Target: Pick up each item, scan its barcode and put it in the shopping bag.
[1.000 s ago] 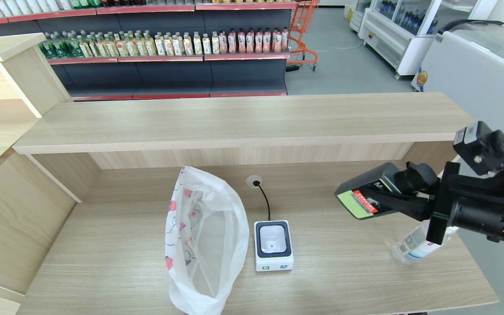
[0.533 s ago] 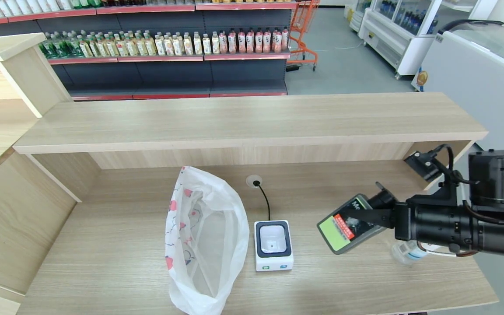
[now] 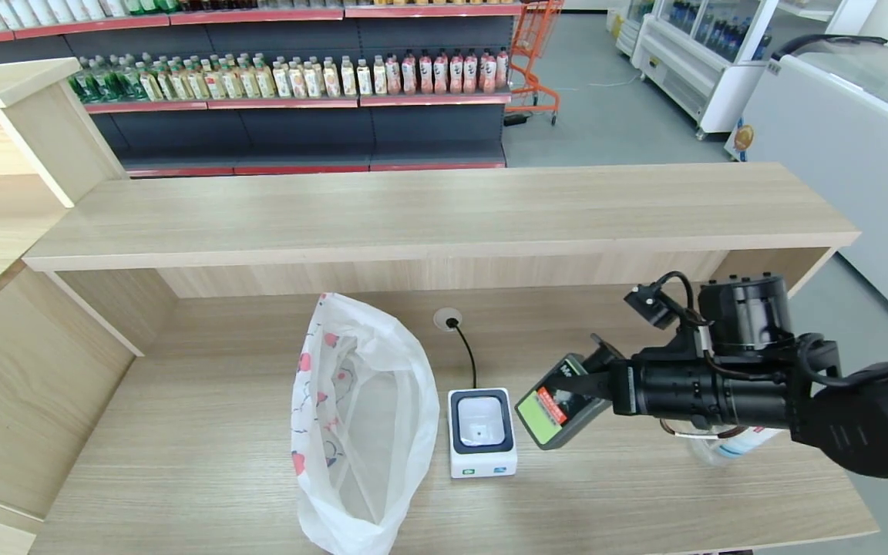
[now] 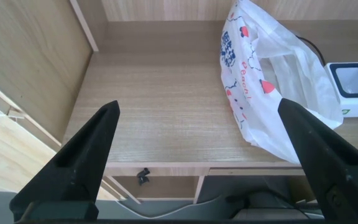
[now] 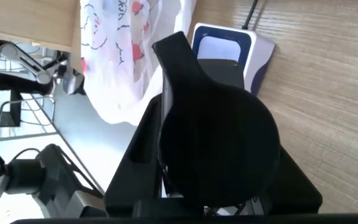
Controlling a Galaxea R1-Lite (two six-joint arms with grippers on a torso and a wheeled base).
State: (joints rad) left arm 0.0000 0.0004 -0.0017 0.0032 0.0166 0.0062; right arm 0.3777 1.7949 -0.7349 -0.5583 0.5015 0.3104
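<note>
At the near edge of the tabletop (image 3: 613, 501), the left gripper (image 4: 199, 107) hangs with its fingers spread wide and nothing between them. Just past it the white shopping bag (image 3: 363, 432), printed with red hearts, lies with its mouth gaping toward the front. Beside the bag, to the right, sits the small white scanner (image 3: 481, 432), window facing up. The right gripper (image 3: 586, 381) is clamped on a dark pack (image 3: 560, 401), holding it tilted in the air just right of the scanner, with its green and red label showing. A clear bottle (image 3: 721, 453) lies under that arm, mostly hidden. The scanner's black cable (image 3: 465, 351) runs back to a grommet. Beyond the raised counter stand shelves of drinks (image 3: 297, 77).
</note>
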